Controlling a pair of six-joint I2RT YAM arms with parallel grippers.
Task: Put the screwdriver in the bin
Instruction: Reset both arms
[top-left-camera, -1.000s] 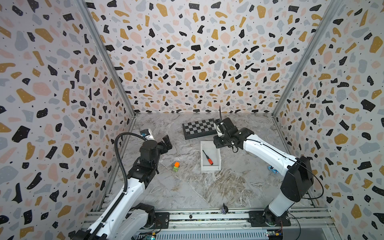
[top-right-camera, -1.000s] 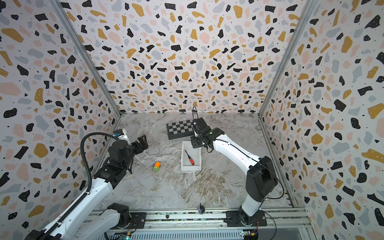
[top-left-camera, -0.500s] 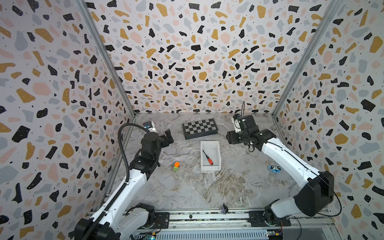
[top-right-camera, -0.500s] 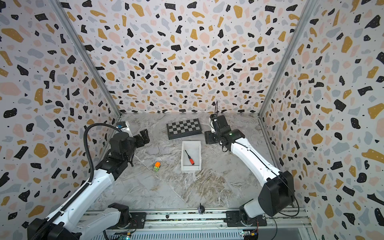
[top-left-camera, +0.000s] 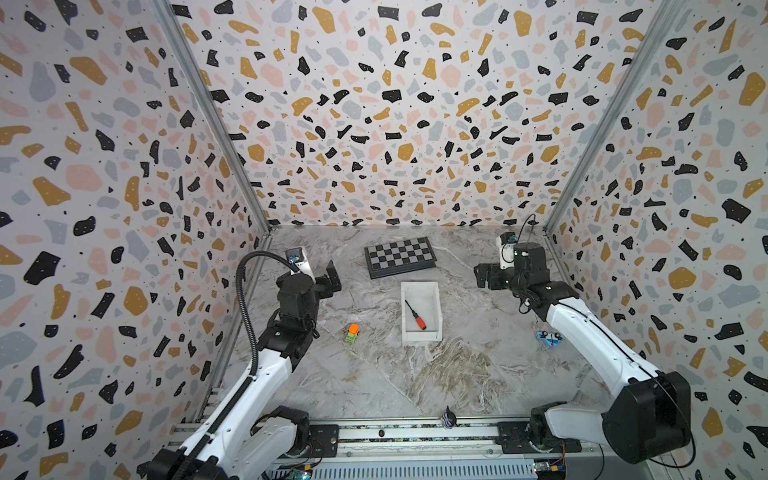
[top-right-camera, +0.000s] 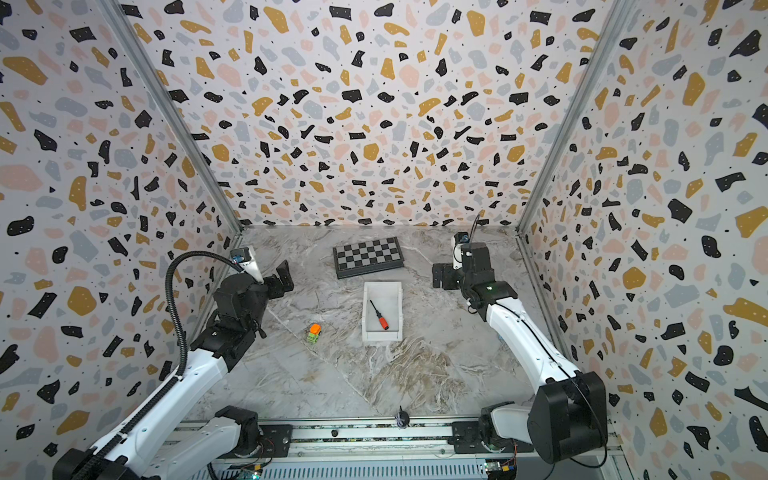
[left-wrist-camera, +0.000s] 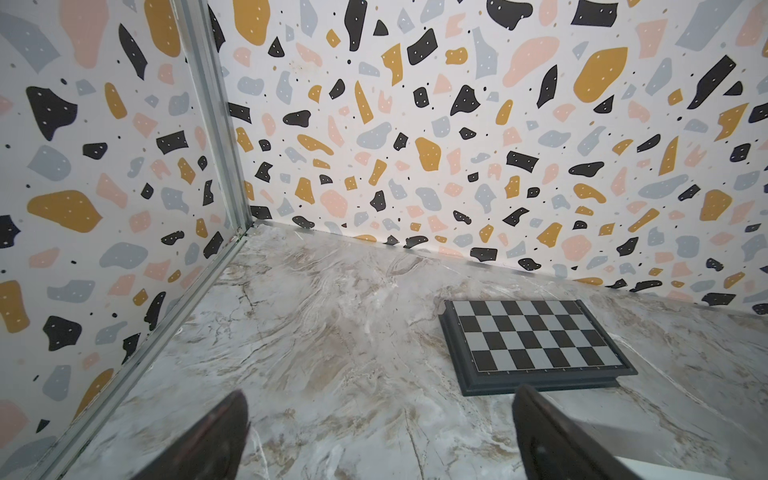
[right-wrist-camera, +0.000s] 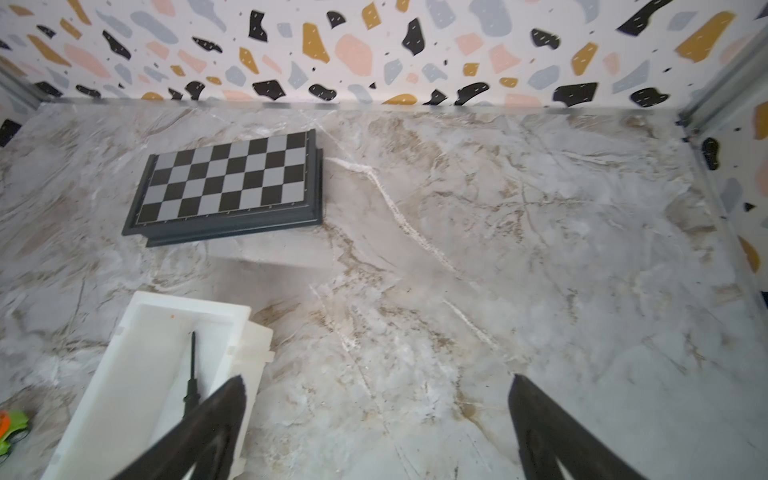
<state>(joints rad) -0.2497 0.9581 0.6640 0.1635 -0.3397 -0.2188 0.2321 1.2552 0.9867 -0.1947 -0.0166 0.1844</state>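
Here one screwdriver (top-left-camera: 415, 316) lies inside one white bin (top-left-camera: 436, 307) mid-table. Two grippers, left (left-wrist-camera: 380, 436) and right (right-wrist-camera: 376, 424), hang spread and empty; the screwdriver's handle is hidden in the right wrist view.

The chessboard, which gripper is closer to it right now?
Left, narrowly. The left gripper sits just off one end of the chessboard; the right gripper is slightly farther off the opposite end.

Both top views look down from high in front, facing the back wall across the whole tabletop (top-left-camera: 457, 374). Each wrist view rides low and close, sharing the chessboard (left-wrist-camera: 532, 340).
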